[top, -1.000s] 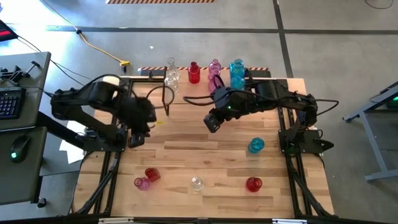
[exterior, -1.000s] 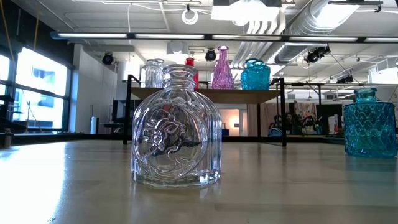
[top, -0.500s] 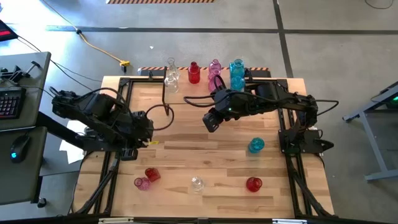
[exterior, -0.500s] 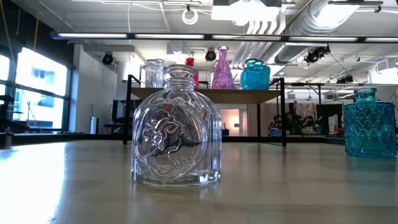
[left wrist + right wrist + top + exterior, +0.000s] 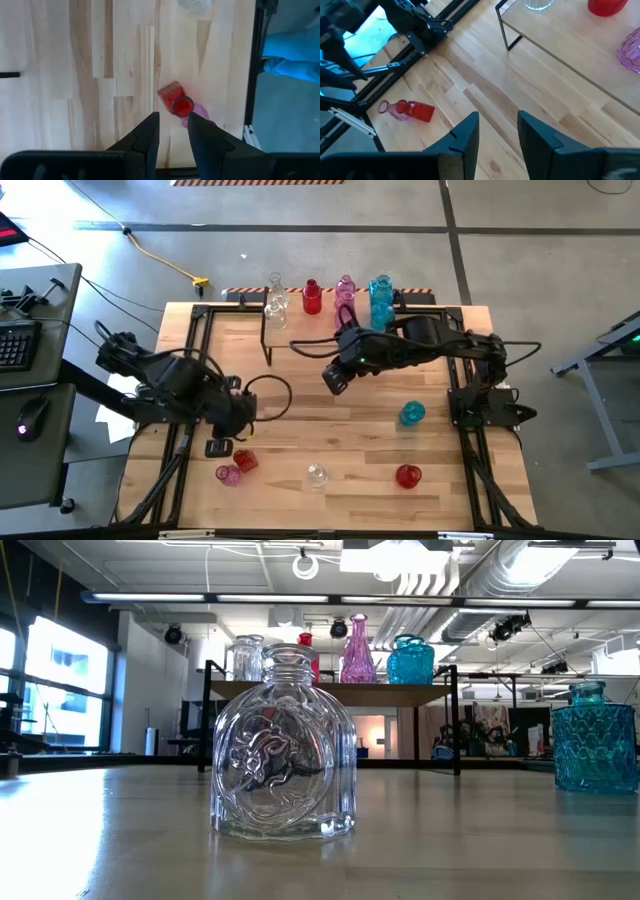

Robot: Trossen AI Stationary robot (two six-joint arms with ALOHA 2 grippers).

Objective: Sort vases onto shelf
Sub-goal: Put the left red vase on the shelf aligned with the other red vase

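Observation:
The shelf (image 5: 570,45) stands at the table's far edge, carrying two clear vases (image 5: 275,305), a red vase (image 5: 312,297), two pink vases (image 5: 345,290) and two blue vases (image 5: 381,295). On the tabletop, a red vase (image 5: 175,97) and a pink vase (image 5: 200,112) lie on their sides near the front left. A clear vase (image 5: 317,475), a second red vase (image 5: 407,476) and a blue vase (image 5: 412,414) stand upright. My left gripper (image 5: 172,131) hangs open well above and beside the lying red vase, pointing down. My right gripper (image 5: 335,378) is open above the table's middle, holding nothing.
Black frame rails (image 5: 185,430) run along the table's left and right sides. The shelf's thin black leg (image 5: 507,35) stands on the tabletop. A loose black cable loop (image 5: 265,395) hangs by the left arm. Bare wood lies between the two grippers.
My left gripper has swung toward the table's near edge and sunk a little, rolling slightly, and now stands well above and beside the lying red and pink vases. The vases have not moved.

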